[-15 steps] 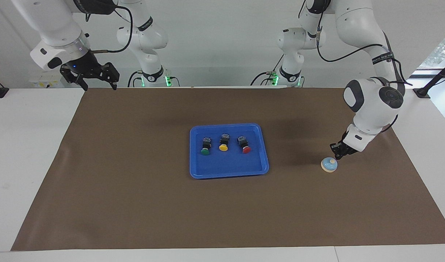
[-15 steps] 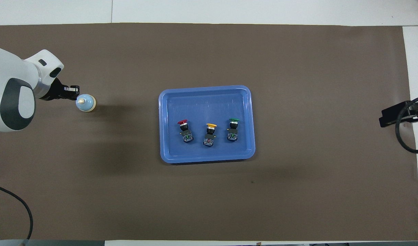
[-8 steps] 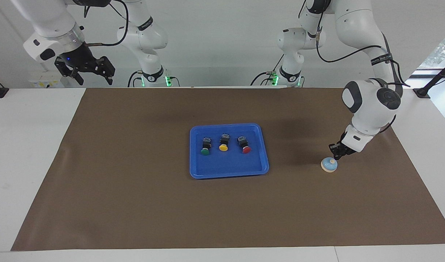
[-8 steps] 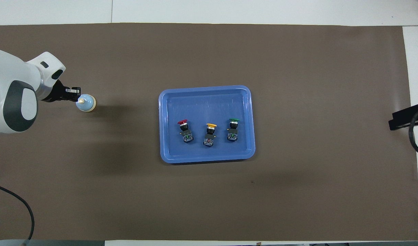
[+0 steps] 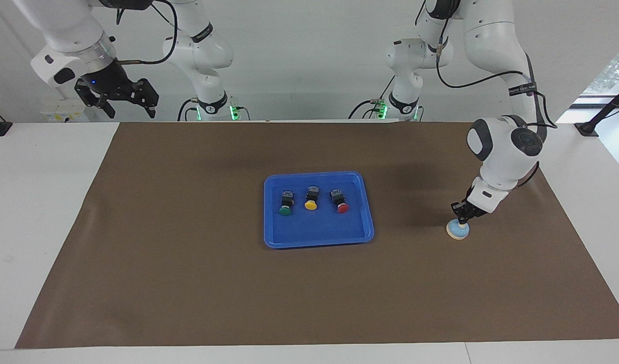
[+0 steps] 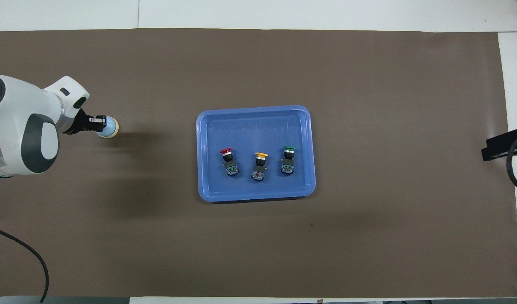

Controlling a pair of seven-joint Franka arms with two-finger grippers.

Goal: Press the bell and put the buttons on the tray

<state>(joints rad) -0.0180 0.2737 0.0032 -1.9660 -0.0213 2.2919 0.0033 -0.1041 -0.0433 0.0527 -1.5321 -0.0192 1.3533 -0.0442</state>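
Our left gripper [image 5: 461, 218], fingers closed, empty, tip on bell [image 5: 457, 231]; our right gripper [image 5: 121, 98] open, empty, raised, waiting.

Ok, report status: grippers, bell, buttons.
Left gripper shut, tip on bell. Right gripper open, waiting raised at its own end. Three buttons in tray. Nothing in the way.
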